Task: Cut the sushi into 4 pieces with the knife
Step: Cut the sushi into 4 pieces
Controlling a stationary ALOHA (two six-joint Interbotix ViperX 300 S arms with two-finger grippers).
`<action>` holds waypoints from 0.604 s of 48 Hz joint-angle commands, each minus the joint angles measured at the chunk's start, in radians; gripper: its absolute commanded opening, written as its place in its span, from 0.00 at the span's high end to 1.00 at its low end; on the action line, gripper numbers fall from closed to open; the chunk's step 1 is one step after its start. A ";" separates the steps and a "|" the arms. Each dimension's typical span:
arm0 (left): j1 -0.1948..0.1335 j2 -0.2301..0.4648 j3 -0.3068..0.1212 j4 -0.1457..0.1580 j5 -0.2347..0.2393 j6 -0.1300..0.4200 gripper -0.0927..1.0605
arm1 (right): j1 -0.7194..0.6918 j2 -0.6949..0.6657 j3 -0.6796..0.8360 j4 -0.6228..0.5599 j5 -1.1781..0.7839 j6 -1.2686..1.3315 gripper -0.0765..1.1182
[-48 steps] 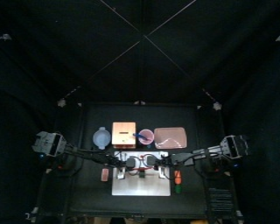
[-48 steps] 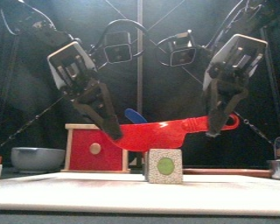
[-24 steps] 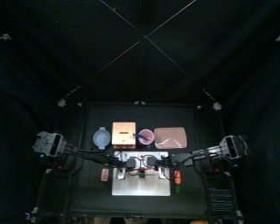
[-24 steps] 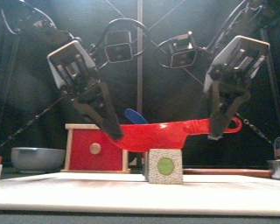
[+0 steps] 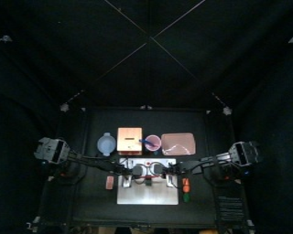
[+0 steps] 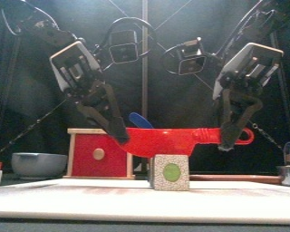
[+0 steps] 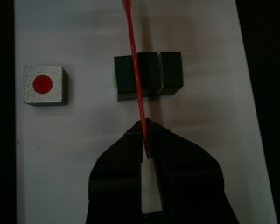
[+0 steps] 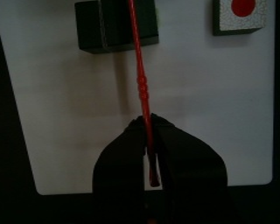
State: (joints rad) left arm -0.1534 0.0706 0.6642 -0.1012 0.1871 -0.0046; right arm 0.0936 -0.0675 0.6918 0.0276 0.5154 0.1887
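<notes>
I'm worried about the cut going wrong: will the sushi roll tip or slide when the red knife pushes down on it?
Probably stays put under the red knife: the sushi roll looks blocky and sits flat on the white cutting board. It likely parts at a seam rather than squashing; one piece already lies apart.

The black table is carrying a white cutting board at its front. Behind the board, a blue-grey bowl, a wooden box, a pink cup and a pink tray are sitting in a row.
</notes>
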 commanded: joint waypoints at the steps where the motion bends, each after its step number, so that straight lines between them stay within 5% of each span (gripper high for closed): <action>1: -0.015 -0.002 0.011 0.002 0.026 0.000 0.53 | -0.008 -0.011 0.011 -0.005 0.008 0.006 0.81; 15: -0.011 -0.012 0.018 0.038 0.107 0.002 0.53 | -0.020 -0.017 0.012 -0.031 0.012 0.003 0.81; 29: -0.015 -0.014 0.005 0.040 0.106 0.002 0.53 | -0.014 -0.020 0.012 0.002 0.011 0.008 0.81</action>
State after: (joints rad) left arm -0.1534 0.0598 0.6550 -0.0614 0.2531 -0.0046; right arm 0.0859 -0.0675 0.6918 0.0169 0.5123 0.1887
